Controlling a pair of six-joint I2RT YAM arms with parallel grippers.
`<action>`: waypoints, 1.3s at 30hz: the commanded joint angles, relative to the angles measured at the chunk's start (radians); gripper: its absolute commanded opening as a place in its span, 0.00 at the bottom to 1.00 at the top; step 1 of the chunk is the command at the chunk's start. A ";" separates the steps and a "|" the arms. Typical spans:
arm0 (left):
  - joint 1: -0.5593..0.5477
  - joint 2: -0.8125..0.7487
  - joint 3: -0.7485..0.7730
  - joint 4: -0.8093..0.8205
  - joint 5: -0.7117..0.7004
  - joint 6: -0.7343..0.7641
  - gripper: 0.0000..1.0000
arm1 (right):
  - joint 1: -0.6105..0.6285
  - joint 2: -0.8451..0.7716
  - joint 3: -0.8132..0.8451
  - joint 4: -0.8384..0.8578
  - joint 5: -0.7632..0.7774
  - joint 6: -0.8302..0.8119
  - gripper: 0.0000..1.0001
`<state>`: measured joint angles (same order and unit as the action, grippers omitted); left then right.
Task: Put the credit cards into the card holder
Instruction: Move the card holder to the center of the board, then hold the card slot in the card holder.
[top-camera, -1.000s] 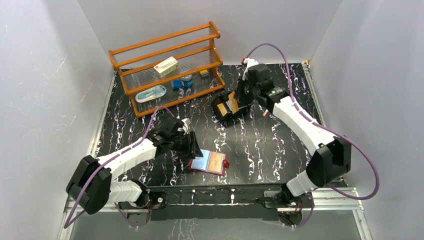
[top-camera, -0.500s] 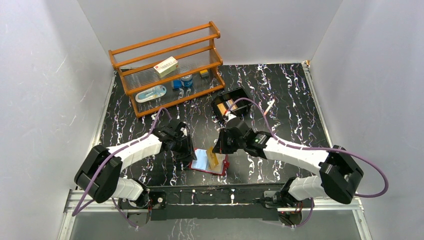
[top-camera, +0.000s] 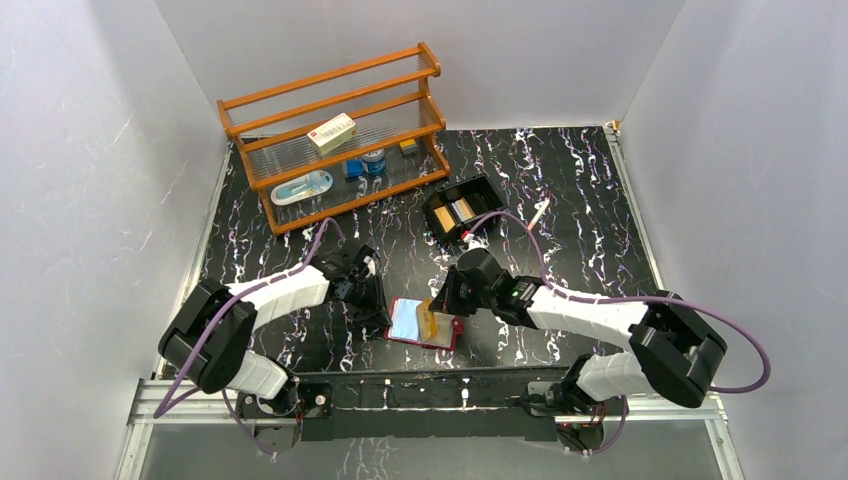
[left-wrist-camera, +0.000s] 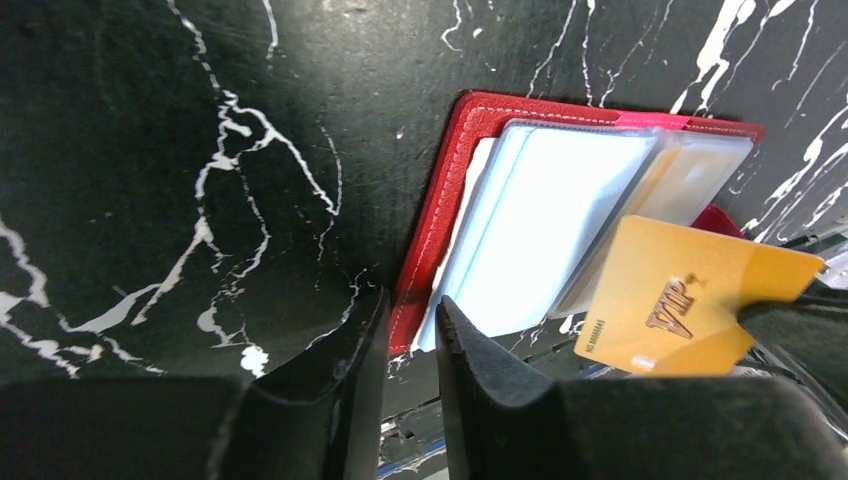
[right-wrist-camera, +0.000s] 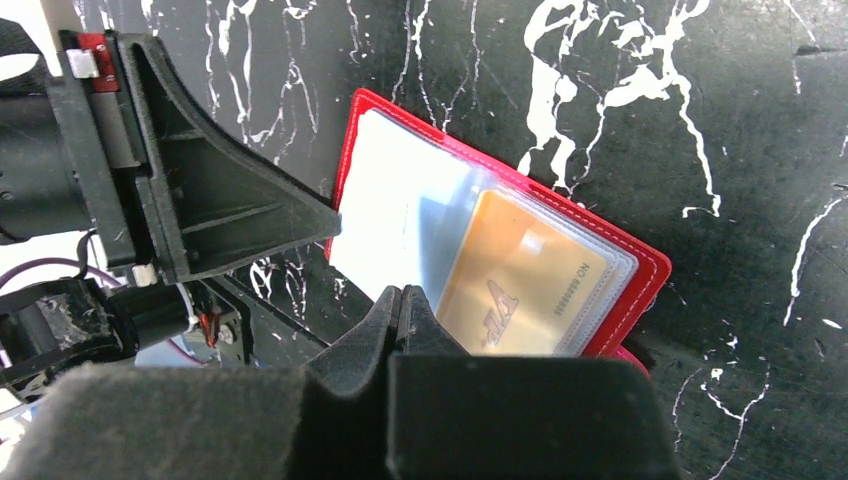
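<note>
The red card holder (top-camera: 452, 336) lies open near the table's front edge, its clear sleeves facing up. My left gripper (top-camera: 380, 307) has its jaws drawn narrow on the holder's left rim (left-wrist-camera: 440, 200); the red edge fills the gap at the left gripper's (left-wrist-camera: 410, 315) tips. My right gripper (top-camera: 441, 303) is shut on a gold credit card (left-wrist-camera: 690, 300), holding it by one short edge. The gold card's (right-wrist-camera: 520, 285) far end lies at the sleeves; how far in I cannot tell. More credit cards (top-camera: 459, 210) stand in the black tray.
The black tray (top-camera: 495, 188) sits at mid-table behind the holder. A wooden rack (top-camera: 300, 95) with a cream box (top-camera: 332, 132) and small items stands at the back left. A small white stick (top-camera: 538, 212) lies right of the tray. Both arms crowd the front middle.
My right arm swung from the black tray down to the holder, bringing the gold card with it. My left gripper came down at the holder's left edge and its jaws narrowed.
</note>
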<state>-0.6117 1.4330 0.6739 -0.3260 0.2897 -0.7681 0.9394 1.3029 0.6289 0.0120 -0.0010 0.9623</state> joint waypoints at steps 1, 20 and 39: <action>0.000 -0.001 -0.032 0.016 0.078 -0.017 0.20 | -0.005 0.016 -0.008 0.065 0.025 0.002 0.00; -0.008 -0.060 -0.122 0.193 0.219 -0.140 0.18 | -0.120 -0.094 -0.086 0.100 -0.111 -0.042 0.00; -0.009 -0.015 -0.094 0.213 0.183 -0.084 0.20 | -0.124 -0.104 -0.184 0.240 -0.106 -0.028 0.00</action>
<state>-0.6174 1.3888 0.5697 -0.1169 0.4603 -0.8692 0.8192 1.2011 0.4446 0.1799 -0.1024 0.9222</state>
